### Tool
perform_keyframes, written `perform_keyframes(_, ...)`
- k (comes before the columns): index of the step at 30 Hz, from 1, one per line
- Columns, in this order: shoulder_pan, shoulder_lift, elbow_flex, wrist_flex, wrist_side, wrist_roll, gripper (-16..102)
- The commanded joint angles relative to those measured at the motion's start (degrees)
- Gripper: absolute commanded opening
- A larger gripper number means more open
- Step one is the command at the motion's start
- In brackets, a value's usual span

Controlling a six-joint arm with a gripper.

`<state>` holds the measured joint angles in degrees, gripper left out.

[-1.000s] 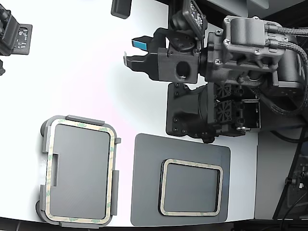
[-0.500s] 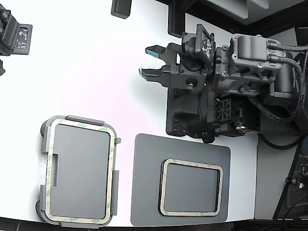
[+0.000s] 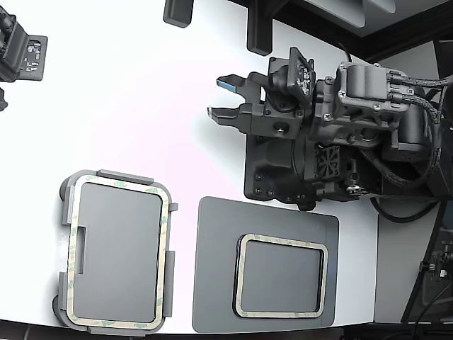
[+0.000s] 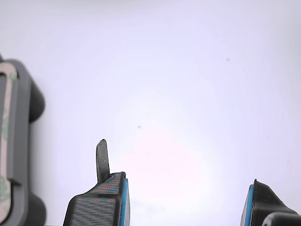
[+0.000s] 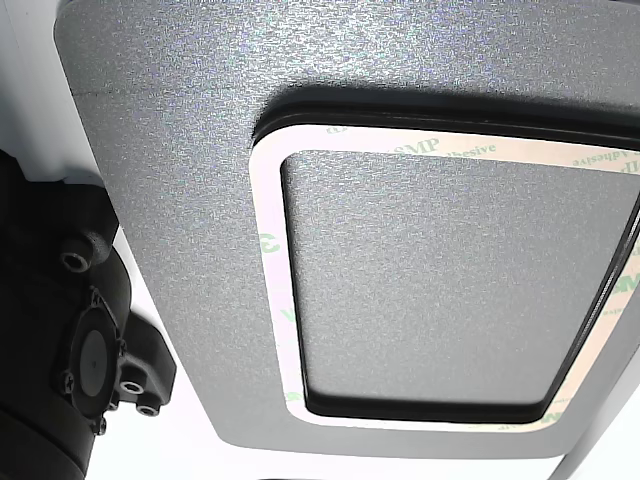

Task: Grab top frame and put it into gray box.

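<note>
A pale beige frame [image 3: 283, 241] lies on the dark gray slab [image 3: 216, 269] at the bottom centre of the exterior view. The other view shows it close up [image 5: 268, 250] on the slab [image 5: 170, 150]. A second, larger beige frame [image 3: 167, 234] lies along the rim of the light gray box [image 3: 117, 175] at the bottom left. My gripper [image 3: 218, 98] is open and empty over bare white table, well above both frames in the exterior view. In the wrist view my gripper [image 4: 183, 207] shows blue-padded fingers [image 4: 101, 197] wide apart, with the box's corner [image 4: 26, 141] at the edge.
The black arm base [image 3: 311, 163] stands just beyond the slab. A black device [image 3: 21, 53] sits at the exterior view's top left and a dark object [image 3: 177, 13] at the top edge. The table's front edge runs just below the box and slab.
My gripper has moved toward the exterior view's right and slightly down, drawing back to the arm base. It stayed open and empty. Frames and box have not moved.
</note>
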<state>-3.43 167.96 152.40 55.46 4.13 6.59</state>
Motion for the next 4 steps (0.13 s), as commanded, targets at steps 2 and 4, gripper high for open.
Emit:
perform_keyframes(2, -0.6, 1.3, -1.1, -0.3, 0.1, 0.0, 100)
perform_keyframes(4, -0.6, 1.3, -1.1, -0.3, 0.1, 0.0, 100)
